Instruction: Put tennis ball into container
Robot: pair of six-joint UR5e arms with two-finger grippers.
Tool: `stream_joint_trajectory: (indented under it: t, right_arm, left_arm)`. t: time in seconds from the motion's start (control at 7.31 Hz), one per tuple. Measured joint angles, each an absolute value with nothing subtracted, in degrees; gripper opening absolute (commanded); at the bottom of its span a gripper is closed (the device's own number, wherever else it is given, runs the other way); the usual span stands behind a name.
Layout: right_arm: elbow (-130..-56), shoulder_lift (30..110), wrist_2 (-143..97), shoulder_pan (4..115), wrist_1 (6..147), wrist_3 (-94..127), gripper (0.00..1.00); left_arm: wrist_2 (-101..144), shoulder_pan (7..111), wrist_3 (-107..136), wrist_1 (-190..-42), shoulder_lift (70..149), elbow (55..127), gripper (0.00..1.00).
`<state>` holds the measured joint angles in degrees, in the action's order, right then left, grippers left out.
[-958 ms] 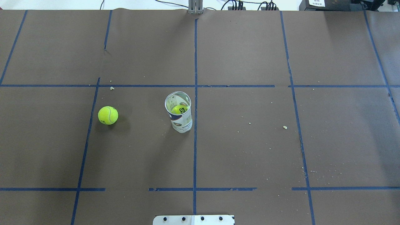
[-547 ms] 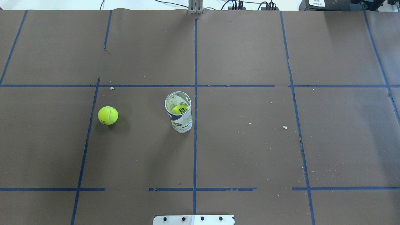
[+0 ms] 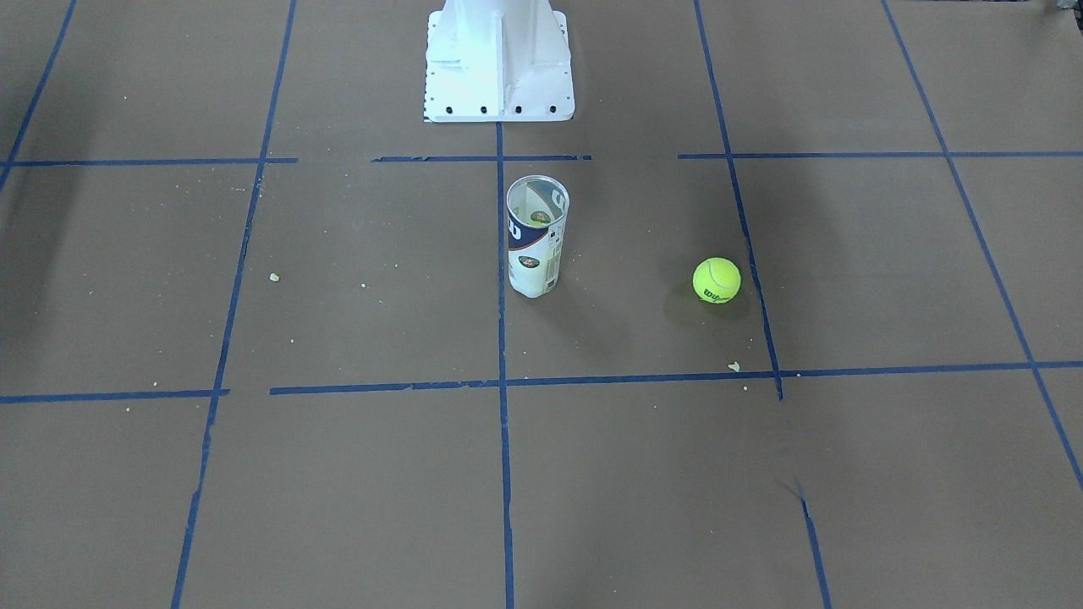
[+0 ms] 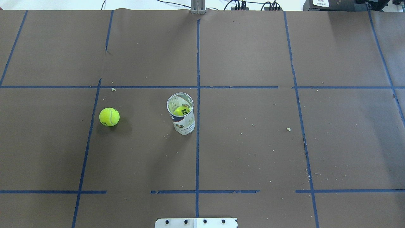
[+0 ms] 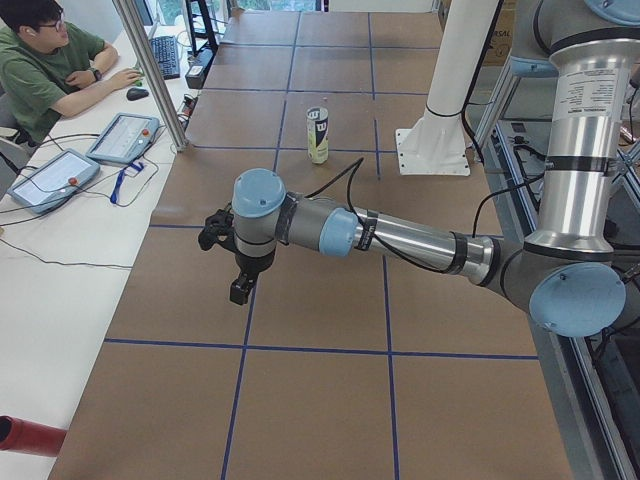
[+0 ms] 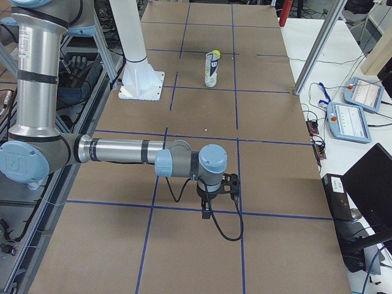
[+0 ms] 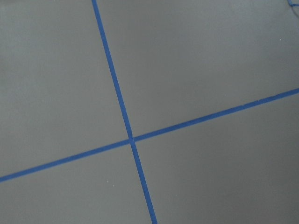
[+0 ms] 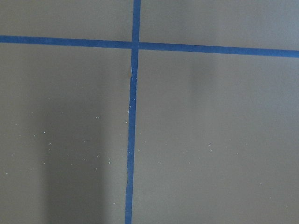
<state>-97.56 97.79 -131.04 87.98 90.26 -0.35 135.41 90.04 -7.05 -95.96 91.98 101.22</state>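
A loose yellow-green tennis ball (image 4: 109,117) (image 3: 717,280) lies on the brown table paper, left of the container in the overhead view. The container (image 4: 181,115) (image 3: 535,245) (image 5: 317,135) (image 6: 211,68), a clear can with a white and dark-blue label, stands upright with its mouth open. A second tennis ball (image 4: 182,110) sits inside it. My left gripper (image 5: 238,292) hangs far from both, over the table's left end; I cannot tell if it is open or shut. My right gripper (image 6: 207,208) hovers over the opposite end, its state also unclear. Both wrist views show only paper and blue tape.
Blue tape lines (image 4: 198,104) divide the brown paper into squares. The white robot base plate (image 3: 499,63) stands at the table's near middle edge. A seated operator (image 5: 45,65) and teach pendants (image 5: 125,135) are beside the far long edge. Small crumbs (image 4: 288,129) dot the paper.
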Motion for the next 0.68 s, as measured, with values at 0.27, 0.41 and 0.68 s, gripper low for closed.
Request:
stream_joint_trajectory:
  t: [0.27, 0.41, 0.68]
  right_arm:
    - [-97.56, 97.81, -131.04, 87.98, 90.26, -0.35, 1.0]
    - [-97.56, 97.82, -131.04, 87.98, 90.27, -0.35, 1.0]
    - [-97.56, 97.82, -131.05, 87.98, 90.26, -0.35, 1.0]
  left_arm:
    - [135.27, 84.01, 4.46, -99.1, 92.4, 102.43, 1.0]
    - [135.02, 79.22, 13.1, -99.47, 93.71, 103.57, 1.0]
    - [130.2, 68.5, 30.67, -99.64, 99.39, 104.63, 1.0]
